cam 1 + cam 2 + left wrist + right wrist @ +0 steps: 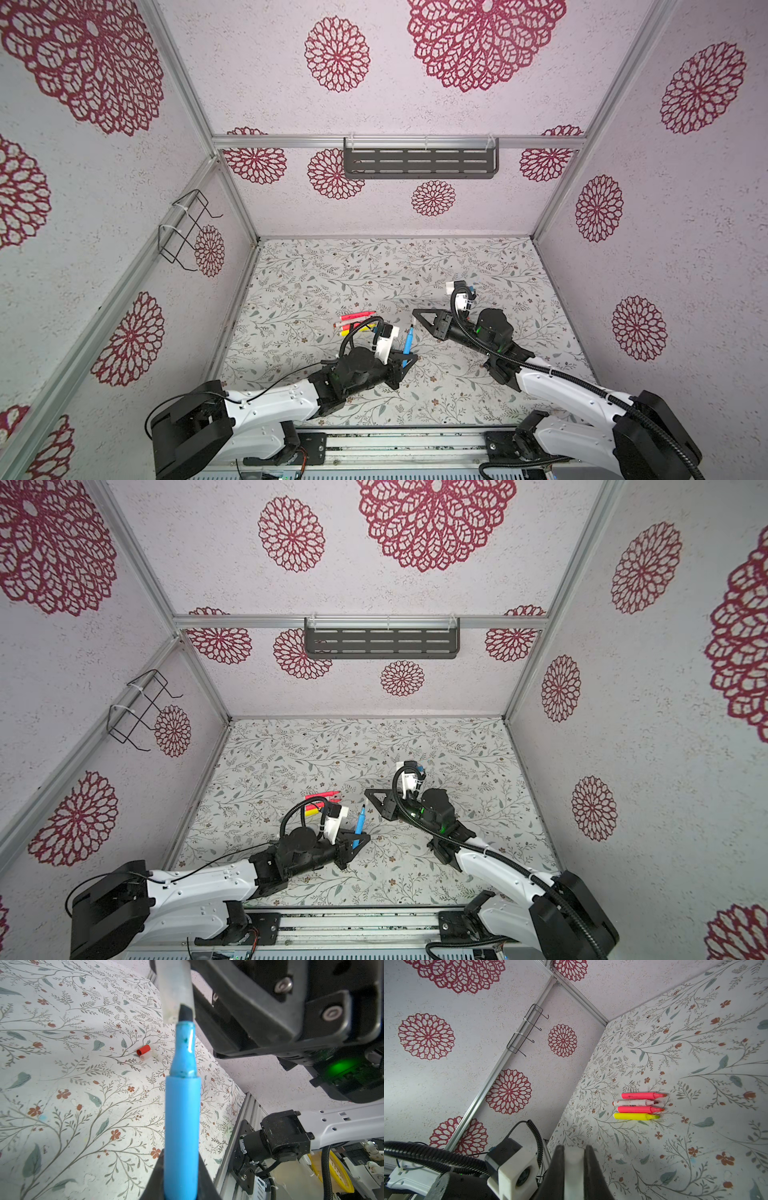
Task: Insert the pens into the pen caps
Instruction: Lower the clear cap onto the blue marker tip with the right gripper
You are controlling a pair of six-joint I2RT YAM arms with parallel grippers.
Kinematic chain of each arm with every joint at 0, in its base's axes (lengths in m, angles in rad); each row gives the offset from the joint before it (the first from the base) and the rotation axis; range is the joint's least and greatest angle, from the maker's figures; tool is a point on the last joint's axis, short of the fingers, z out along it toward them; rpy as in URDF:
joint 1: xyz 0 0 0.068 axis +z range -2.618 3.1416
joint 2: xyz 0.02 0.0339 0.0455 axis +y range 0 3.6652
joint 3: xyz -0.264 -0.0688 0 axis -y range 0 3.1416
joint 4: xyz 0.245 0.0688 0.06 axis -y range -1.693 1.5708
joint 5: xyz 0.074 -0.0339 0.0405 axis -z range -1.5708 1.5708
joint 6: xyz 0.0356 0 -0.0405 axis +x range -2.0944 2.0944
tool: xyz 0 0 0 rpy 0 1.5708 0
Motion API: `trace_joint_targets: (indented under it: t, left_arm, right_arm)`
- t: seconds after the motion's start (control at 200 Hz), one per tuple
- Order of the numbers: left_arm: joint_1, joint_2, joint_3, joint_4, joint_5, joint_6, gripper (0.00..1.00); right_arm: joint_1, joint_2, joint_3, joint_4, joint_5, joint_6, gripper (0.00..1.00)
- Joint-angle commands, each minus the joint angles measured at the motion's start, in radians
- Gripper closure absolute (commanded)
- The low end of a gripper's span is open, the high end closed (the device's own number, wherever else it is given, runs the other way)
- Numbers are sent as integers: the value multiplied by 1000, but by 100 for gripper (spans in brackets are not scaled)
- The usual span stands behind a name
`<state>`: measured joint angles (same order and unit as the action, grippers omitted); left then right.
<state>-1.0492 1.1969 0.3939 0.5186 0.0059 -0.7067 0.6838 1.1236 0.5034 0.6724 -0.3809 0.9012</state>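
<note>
Left claw (409, 359): clamped on blue pen (408, 340).
Right claw (415, 312): clamped on pale cap (175, 989), at the pen's tip.

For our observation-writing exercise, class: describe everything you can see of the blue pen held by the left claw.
The blue pen is a slim marker with a smooth, bright blue, plastic-looking barrel, a narrower neck smudged with darker ink and a dark chisel tip, uncapped. The left claw pinches its rear end, holding it aloft, tip aimed at the right claw. The tip sits at the open mouth of a pale translucent cap gripped there; whether it has entered cannot be told.
</note>
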Motion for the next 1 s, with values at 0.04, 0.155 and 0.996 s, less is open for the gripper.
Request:
trace_joint_targets:
  t: [0.04,0.155,0.996]
  left_arm:
    - [-9,-13,30,13,-21,7,100]
    - [-9,-11,29,14,-17,4,100]
    - [-10,-8,33,21,-9,3,100]
  right_arm:
    - [17,-29,5,41,19,-7,100]
    - [19,-30,6,41,33,-4,100]
    - [23,-30,11,85,19,10,100]
